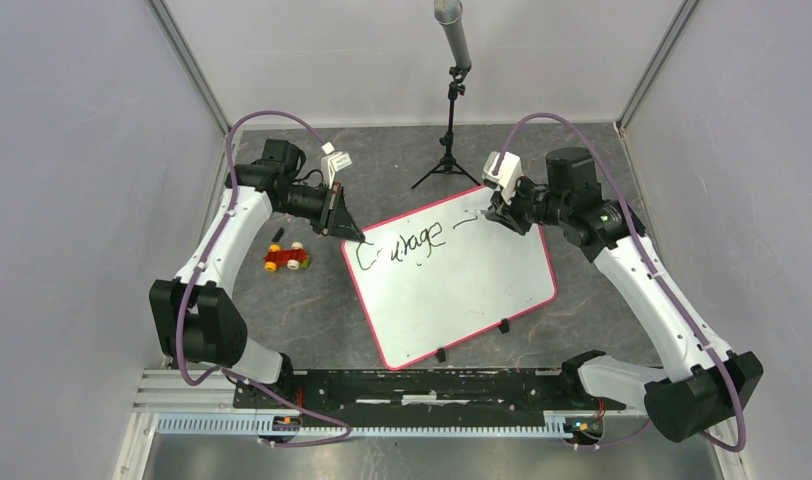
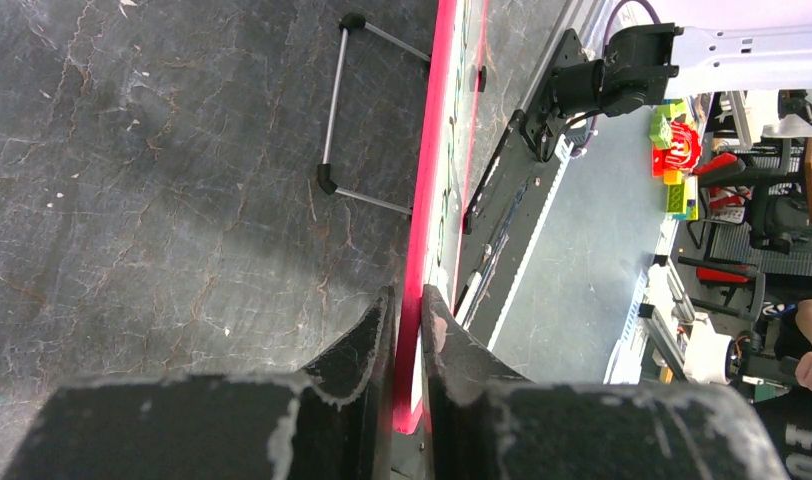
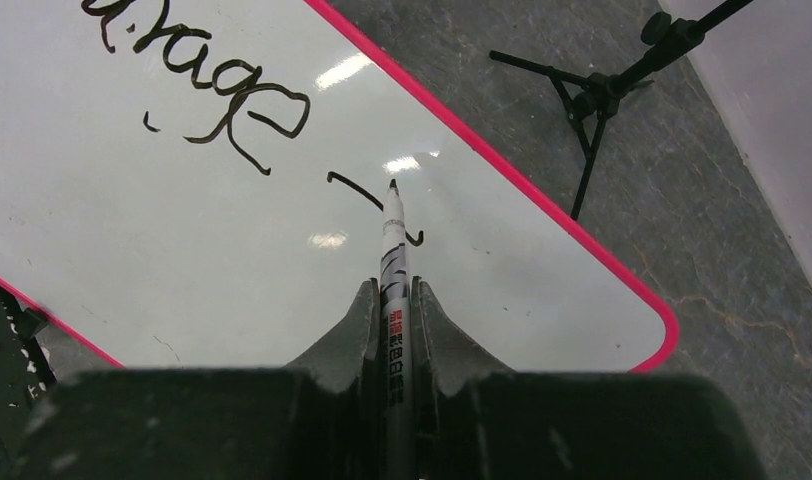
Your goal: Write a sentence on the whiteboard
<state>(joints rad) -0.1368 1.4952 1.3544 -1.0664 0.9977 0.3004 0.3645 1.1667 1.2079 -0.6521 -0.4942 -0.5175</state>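
Observation:
The whiteboard [image 1: 462, 290], white with a pink-red rim, lies tilted in the middle of the table. Black script on it reads "Courage" [image 1: 397, 247], followed by a short stroke [image 1: 466, 222]. My left gripper [image 1: 354, 238] is shut on the board's far left corner; the left wrist view shows the pink rim [image 2: 427, 200] between its fingers [image 2: 377, 335]. My right gripper [image 1: 494, 212] is shut on a white marker [image 3: 393, 240] near the board's far right corner. The marker tip sits just above the fresh stroke [image 3: 357, 188] beside "Courage" [image 3: 202, 70].
A red and yellow toy car [image 1: 287, 258] and a small black cap [image 1: 277, 234] lie left of the board. A microphone tripod [image 1: 448, 160] stands behind it. Two small black clips [image 1: 503, 326] sit at the board's near edge.

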